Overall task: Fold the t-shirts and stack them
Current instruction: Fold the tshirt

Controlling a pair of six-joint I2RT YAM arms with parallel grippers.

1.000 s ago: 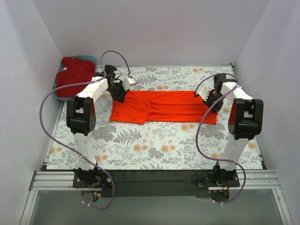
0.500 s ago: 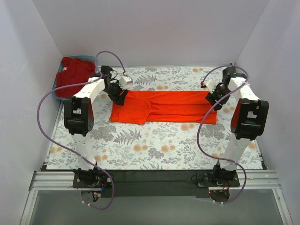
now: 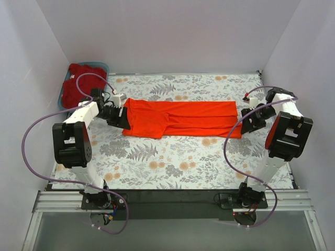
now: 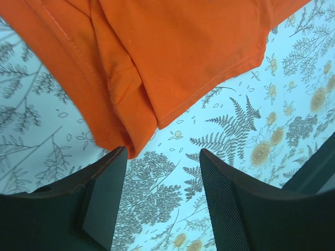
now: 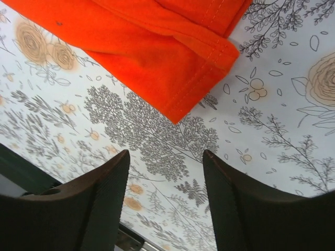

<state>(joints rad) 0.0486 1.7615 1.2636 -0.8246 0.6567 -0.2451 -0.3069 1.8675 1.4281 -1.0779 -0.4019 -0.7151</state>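
Observation:
A bright orange-red t-shirt point(image 3: 180, 117) lies folded into a long band across the middle of the floral table point(image 3: 172, 162). A darker crimson t-shirt point(image 3: 78, 83) is bunched in the bin at the back left. My left gripper point(image 3: 124, 118) stands open just off the band's left end, with the sleeve edge point(image 4: 131, 104) ahead of its empty jaws. Off the band's right end my right gripper point(image 3: 247, 118) is open too, and the cloth corner point(image 5: 178, 78) lies ahead of its fingers point(image 5: 104, 198). Neither holds cloth.
A blue bin point(image 3: 65, 102) sits at the table's back left corner. White walls close in the back and both sides. The arm bases stand on the black rail point(image 3: 172, 201) at the near edge.
Both grippers have opened and let go of the orange-red shirt's far edge. Each arm has drawn outward, left to the left end, right to the right end. The shirt now lies flat.

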